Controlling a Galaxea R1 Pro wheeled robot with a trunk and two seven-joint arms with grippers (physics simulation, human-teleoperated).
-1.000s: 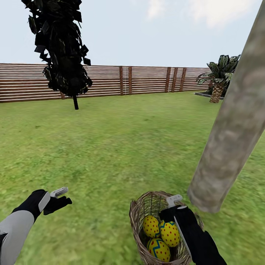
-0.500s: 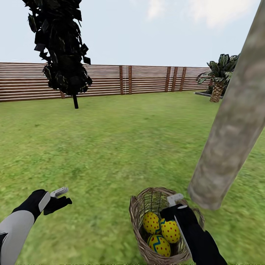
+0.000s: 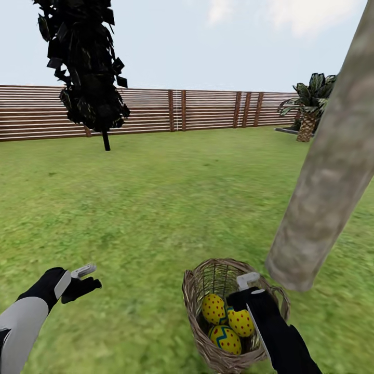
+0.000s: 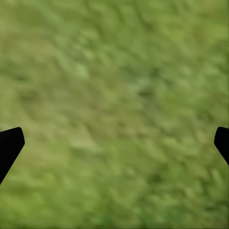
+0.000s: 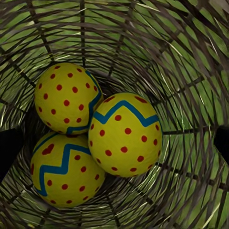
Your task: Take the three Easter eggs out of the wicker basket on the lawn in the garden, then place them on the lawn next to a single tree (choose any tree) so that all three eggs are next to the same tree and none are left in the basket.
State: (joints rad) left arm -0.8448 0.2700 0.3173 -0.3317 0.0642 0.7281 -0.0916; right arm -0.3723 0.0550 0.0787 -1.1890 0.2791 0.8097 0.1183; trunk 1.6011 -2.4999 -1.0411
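Observation:
The wicker basket (image 3: 193, 306) stands on the lawn (image 3: 156, 208) just left of the thick pale tree trunk (image 3: 322, 192). Three yellow Easter eggs lie inside it: one (image 3: 213, 308) at the back, one (image 3: 240, 322) partly under my right arm, and one (image 3: 225, 338) at the front. My right gripper (image 3: 240, 300) hangs over the basket mouth, pointing down. The right wrist view looks into the basket (image 5: 157, 43) at the eggs (image 5: 125, 133), (image 5: 66, 98), (image 5: 64, 169), with the right gripper (image 5: 114, 145) open above them. My left gripper (image 3: 85, 283) is open over bare grass (image 4: 114, 95).
A thin-trunked dark tree (image 3: 85, 67) stands far off to the left before the brown slat fence (image 3: 208, 111). A palm (image 3: 309, 111) grows at the far right. Wide grass stretches between the basket and the fence.
The whole picture has shifted a little, so the camera moved and the basket shows more fully. Both arms hold the same places in the picture.

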